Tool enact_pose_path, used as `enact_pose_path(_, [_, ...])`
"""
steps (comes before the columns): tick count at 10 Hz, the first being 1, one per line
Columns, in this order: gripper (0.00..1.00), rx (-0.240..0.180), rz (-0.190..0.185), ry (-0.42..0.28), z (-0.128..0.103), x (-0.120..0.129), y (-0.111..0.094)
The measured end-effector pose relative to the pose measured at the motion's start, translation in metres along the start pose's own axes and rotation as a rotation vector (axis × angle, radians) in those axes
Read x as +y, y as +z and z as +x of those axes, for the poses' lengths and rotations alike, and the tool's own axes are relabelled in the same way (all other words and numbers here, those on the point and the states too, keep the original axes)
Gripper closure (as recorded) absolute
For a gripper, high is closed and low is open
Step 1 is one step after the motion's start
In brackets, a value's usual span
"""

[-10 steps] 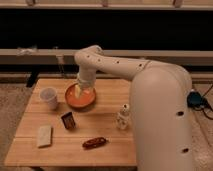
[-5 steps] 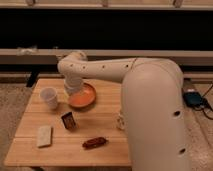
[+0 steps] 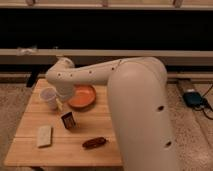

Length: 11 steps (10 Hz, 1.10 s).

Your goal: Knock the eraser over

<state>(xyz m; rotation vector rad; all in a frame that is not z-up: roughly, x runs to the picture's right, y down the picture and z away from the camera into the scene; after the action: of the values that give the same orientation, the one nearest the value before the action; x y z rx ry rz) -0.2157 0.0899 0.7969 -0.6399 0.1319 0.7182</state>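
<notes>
The eraser point(image 3: 68, 120) is a small dark block with a reddish-brown edge. It stands upright on the wooden table point(image 3: 95, 125), left of the middle. My big white arm reaches in from the right across the table. My gripper point(image 3: 59, 103) hangs below the wrist, just right of the white cup point(image 3: 48, 97) and a little behind and to the left of the eraser. It does not touch the eraser.
An orange bowl point(image 3: 82, 96) sits behind the eraser, partly under the arm. A pale beige pad point(image 3: 44, 135) lies at the front left. A reddish-brown sausage-shaped object point(image 3: 94, 142) lies near the front edge. A blue device point(image 3: 193, 97) lies on the floor at right.
The arm has swung left, from over the orange bowl to beside the white cup, and lower toward the table. The eraser still stands in the same place.
</notes>
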Motion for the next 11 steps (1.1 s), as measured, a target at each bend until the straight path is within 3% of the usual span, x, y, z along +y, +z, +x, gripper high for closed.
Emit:
enact_pose_path(3, [0.35,0.039,0.009,-0.011,0.012,0.004,0.013])
enact_pose_path(5, [0.35,0.063,0.008,0.015,0.034,-0.005,0.018])
enact_pose_path(11, [0.35,0.076,-0.023,0.12,0.094,-0.031,0.021])
